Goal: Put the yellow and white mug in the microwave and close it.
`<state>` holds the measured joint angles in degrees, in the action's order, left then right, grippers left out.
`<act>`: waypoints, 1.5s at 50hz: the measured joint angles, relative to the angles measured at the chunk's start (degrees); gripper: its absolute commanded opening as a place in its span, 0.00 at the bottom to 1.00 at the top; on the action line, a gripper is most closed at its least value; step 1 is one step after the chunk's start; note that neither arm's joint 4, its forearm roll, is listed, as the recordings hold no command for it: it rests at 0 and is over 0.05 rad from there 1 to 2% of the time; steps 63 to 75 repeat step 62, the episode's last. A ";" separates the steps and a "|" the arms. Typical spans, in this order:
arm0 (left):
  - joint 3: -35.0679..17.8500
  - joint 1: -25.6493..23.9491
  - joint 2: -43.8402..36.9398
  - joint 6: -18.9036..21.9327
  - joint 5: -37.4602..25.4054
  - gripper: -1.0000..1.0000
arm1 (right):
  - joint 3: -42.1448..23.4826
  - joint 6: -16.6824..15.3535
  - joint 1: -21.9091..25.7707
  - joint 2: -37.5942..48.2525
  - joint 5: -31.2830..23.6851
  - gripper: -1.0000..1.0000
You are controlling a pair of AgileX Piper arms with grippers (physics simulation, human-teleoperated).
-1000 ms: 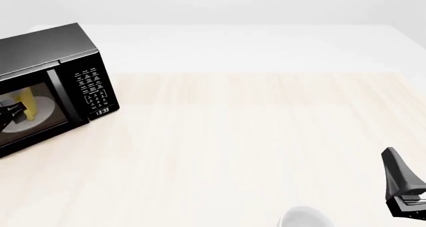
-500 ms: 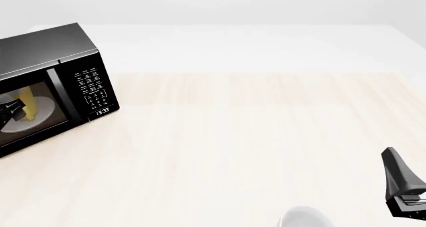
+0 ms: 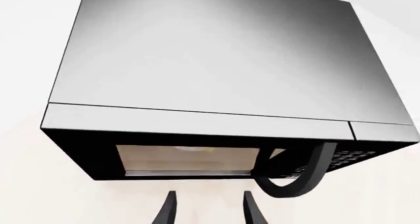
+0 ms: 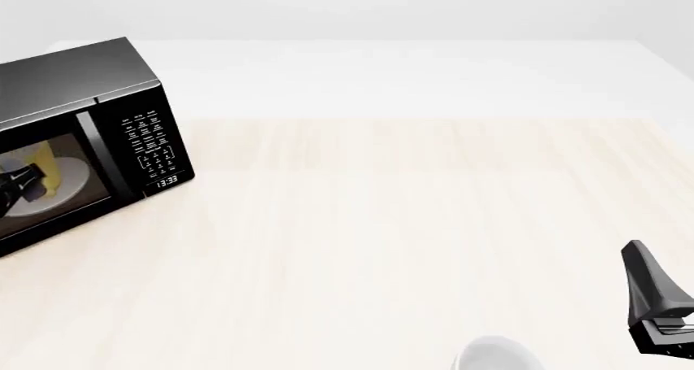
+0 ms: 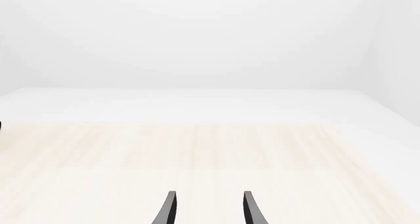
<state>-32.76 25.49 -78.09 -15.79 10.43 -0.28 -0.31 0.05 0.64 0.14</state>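
Note:
The black microwave (image 4: 87, 134) stands at the table's far left, its door shut as far as I can tell. Through the door window I see the yellow and white mug (image 4: 41, 168) on the white turntable plate (image 4: 67, 177). My left gripper (image 4: 11, 185) is just in front of the window, open and empty. In the left wrist view the microwave's top (image 3: 217, 61) fills the frame, with the curved door handle (image 3: 308, 177) close beyond my open gripper (image 3: 207, 211). My right gripper (image 4: 651, 293) is open and empty at the near right, over bare table in its wrist view (image 5: 207, 210).
A plain white rounded object (image 4: 499, 357) shows partly at the front edge, left of the right gripper. The keypad and clock display (image 4: 155, 150) are on the microwave's right side. Light wooden table (image 4: 412, 224) spans the middle and right.
My left gripper has drawn a little to the left, toward the frame's edge, in front of the microwave window. The right arm has not moved.

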 measured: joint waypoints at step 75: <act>-8.04 2.65 45.47 4.11 -38.37 1.00 | 0.00 0.00 0.00 0.00 0.00 1.00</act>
